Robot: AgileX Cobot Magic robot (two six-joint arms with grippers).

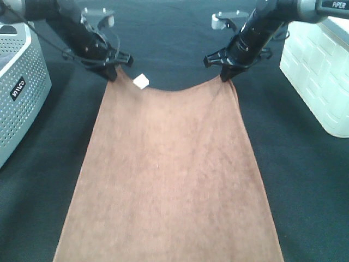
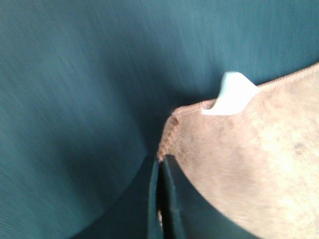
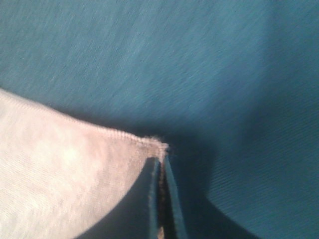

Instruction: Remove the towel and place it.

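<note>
We see the towel (image 1: 169, 180) spread long over the dark table (image 1: 305, 180), its far edge held up at both corners and sagging in a curve between the two claws. The left claw (image 1: 112, 75) is pinched tight on the far left corner — in its wrist view the jaws stand pressed together with the hemmed corner (image 2: 167, 137) caught at their tips, and the cloth spreads away to one side of them. A small white tag (image 1: 141, 81) sticks up from the hem just beside this claw, on the side toward the other arm. The right claw (image 1: 226, 76) is clamped on the far right corner; its wrist view shows the jaws closed with the stitched corner (image 3: 157, 145) between their tips and the towel fanning off to one side. From both claws the cloth runs down toward the near edge of the high view. A perforated grey basket (image 1: 19, 93) stands well outside the left claw — a white bin (image 1: 319, 71) stands outside the right one.
</note>
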